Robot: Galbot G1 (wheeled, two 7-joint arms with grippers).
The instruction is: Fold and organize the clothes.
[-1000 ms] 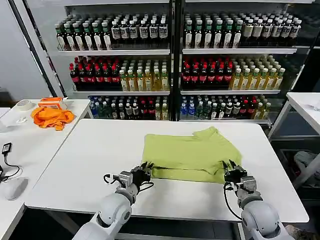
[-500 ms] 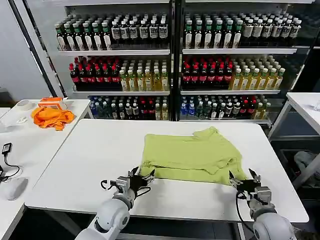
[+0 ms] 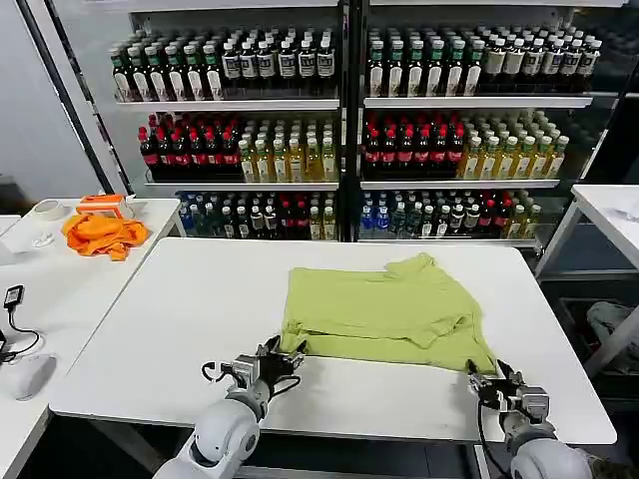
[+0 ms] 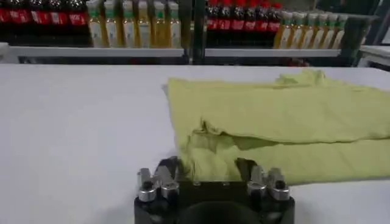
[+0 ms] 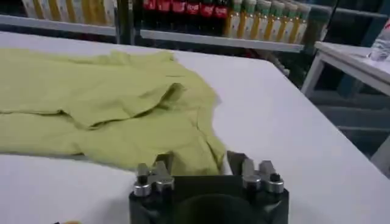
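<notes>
The clothes are one lime-green T-shirt [image 3: 384, 314], folded flat on the white table [image 3: 170, 319], with a sleeve bump at its far edge. My left gripper [image 3: 285, 356] sits low at the shirt's near left corner, open, and the hem [image 4: 213, 158] lies between its spread fingers. At the near right corner my right gripper [image 3: 492, 377] is open too. That corner [image 5: 195, 152] reaches in between its fingers. The left wrist view shows the folded layers [image 4: 280, 115]; the right wrist view shows the shirt [image 5: 103, 103] spreading away from the jaws.
An orange cloth [image 3: 103, 233] and a tape roll [image 3: 47, 210] lie on the side table at the left, with a mouse [image 3: 28, 376] nearer. Shelves of bottles [image 3: 339, 100] stand behind. Another white table [image 3: 609, 215] is at the right.
Both grippers have drawn back toward the table's near edge, the right one farther. The shirt's near right corner has been pulled out toward that edge.
</notes>
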